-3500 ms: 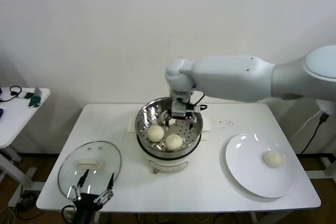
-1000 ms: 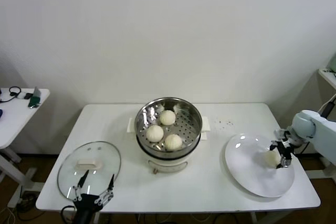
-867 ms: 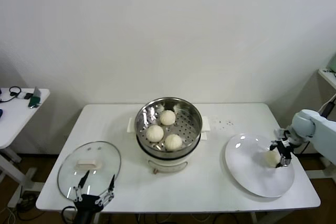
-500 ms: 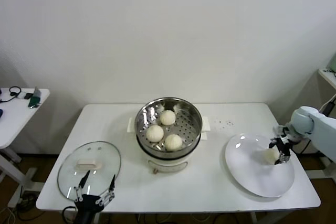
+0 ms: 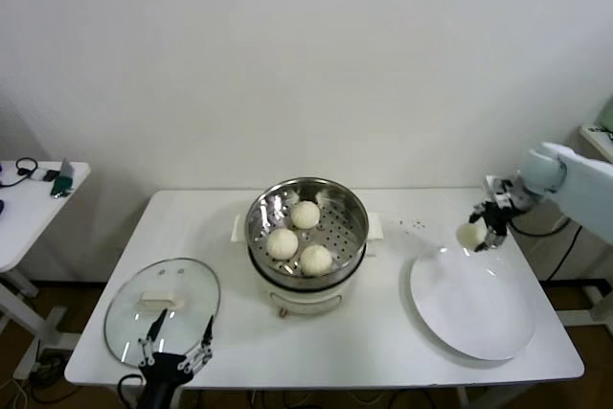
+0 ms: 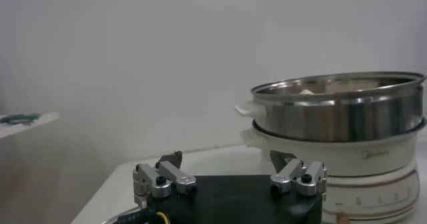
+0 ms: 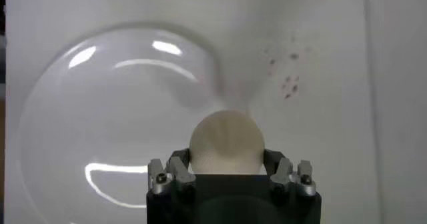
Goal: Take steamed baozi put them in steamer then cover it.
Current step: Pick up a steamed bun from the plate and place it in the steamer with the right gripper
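The left hand (image 5: 176, 359) sits at the table's (image 5: 383, 332) front left corner, partly cut off by the lower edge of the head view; its fingers stand wide apart and hold nothing. Just behind it, the cover (image 5: 163, 297) lies flat on the table near the front left corner, handle up. The steamer (image 5: 308, 228) stands mid-table toward the back edge, with three steamed baozi (image 5: 283, 242) resting on its perforated floor. From the left wrist view those buns are almost wholly hidden behind the steel wall, and faint grey lettering on the white pot base (image 6: 373, 162) is too small to read. Near the right edge, the right hand (image 5: 484, 226) is raised above the back rim of the white plate (image 5: 474, 304), its fingers closed on the fourth baozi (image 7: 227, 142), which is clear of the plate. Small dark specks (image 7: 287, 69) mark the table behind the plate.
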Tool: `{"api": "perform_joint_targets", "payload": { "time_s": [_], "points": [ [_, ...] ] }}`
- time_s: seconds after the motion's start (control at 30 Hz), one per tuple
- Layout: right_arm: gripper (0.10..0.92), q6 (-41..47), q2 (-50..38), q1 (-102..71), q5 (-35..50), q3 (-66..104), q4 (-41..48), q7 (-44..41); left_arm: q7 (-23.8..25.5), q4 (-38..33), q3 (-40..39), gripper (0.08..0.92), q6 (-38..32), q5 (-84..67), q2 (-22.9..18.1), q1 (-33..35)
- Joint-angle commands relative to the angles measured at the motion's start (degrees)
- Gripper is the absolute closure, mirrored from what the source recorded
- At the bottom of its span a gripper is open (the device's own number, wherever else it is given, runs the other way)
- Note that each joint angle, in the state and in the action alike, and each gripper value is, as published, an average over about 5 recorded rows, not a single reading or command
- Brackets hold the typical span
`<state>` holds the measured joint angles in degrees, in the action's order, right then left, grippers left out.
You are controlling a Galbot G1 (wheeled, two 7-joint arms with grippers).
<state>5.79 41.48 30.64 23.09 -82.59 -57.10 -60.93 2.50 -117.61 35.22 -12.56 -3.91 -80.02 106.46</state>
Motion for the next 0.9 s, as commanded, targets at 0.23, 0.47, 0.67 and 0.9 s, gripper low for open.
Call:
{"api": "perform_joint_targets", "payload": {
  "time_s": [0.23,0.47,0.67,0.9],
  "points": [
    [0.321,4.99,24.27,27.09,33.64,-26.25,-0.66,2.21,0.05,0.06,-1.74,0.177,0.18,-1.33,0.98,-1.03],
    [0.318,8.10,32.97,28.03,42.28,-27.94,-2.91,4.66,0.15,-0.18,-2.07,0.177,0.18,-2.16,1.86,-1.20],
    [0.320,9.74,36.84,25.48,45.45,-28.09,-4.72,7.12,0.24,-0.28,-2.78,0.177,-0.20,-1.80,2.74,-0.87],
    [0.319,10.75,38.87,20.55,42.52,-28.15,-4.87,9.16,0.46,-0.75,-2.66,0.177,-0.29,-2.33,3.23,-1.20]
  ]
}}
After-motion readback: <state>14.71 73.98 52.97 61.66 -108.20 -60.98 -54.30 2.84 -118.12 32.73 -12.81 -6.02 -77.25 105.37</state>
